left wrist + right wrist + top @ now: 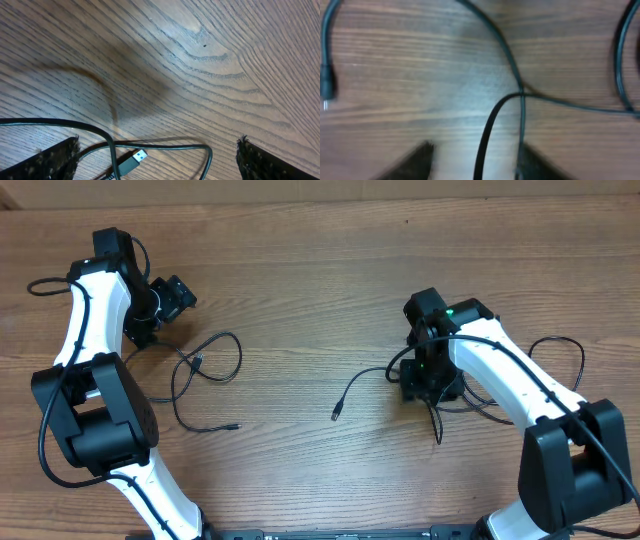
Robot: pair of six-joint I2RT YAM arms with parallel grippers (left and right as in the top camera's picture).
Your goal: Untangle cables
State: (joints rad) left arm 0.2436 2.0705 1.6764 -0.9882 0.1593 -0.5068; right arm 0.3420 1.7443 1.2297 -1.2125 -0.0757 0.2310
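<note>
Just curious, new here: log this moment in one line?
left end effector open above USB-tipped cable | right end effector closing over crossed cables

Looks to me like a robotics lab bench: two arms (85,320) mounted at a wood-grain table (320,270).

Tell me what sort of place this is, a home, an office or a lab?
Probably a robotics lab or test bench: a left arm and a right arm, white and black, stand at a wood-grain table with loose thin black cables lying on it.
</note>
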